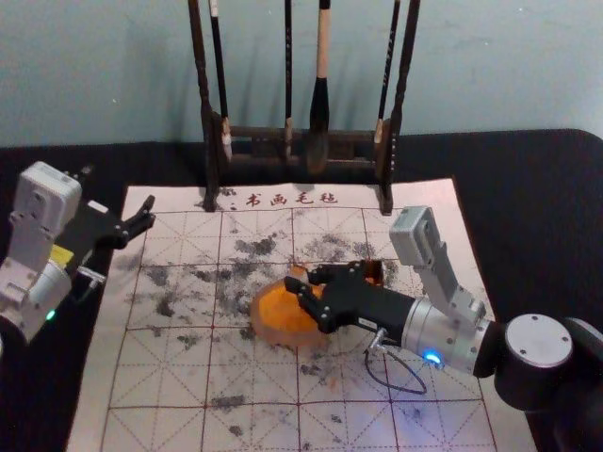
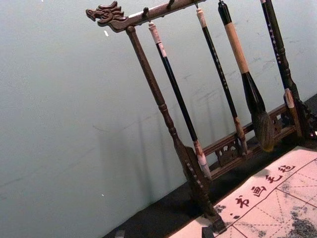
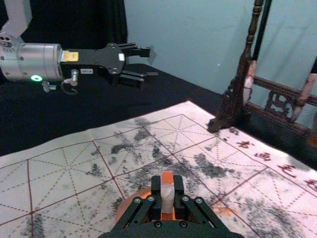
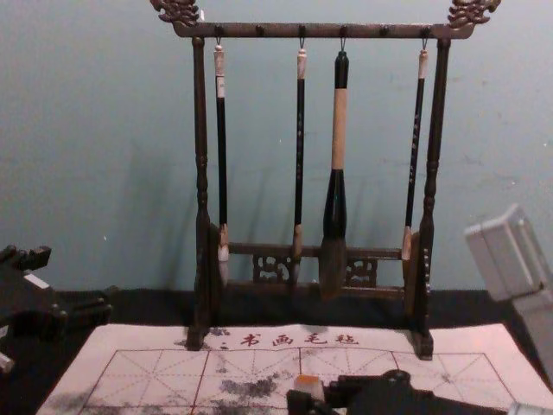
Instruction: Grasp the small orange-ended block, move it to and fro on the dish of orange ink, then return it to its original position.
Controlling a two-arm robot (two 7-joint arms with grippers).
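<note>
2 slvr/blk arms (image 1: 441, 331), blue LED (image 1: 431, 357), yel. label (image 3: 70, 56)

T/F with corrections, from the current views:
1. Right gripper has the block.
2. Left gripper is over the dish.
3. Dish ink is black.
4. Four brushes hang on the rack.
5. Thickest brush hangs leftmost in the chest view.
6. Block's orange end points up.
1. Right gripper has the block. True.
2. Left gripper is over the dish. False: it is off to the dish's left, open.
3. Dish ink is black. False: orange.
4. Four brushes hang on the rack. True.
5. Thickest brush hangs leftmost in the chest view. False: third from left.
6. Block's orange end points up. True.
</note>
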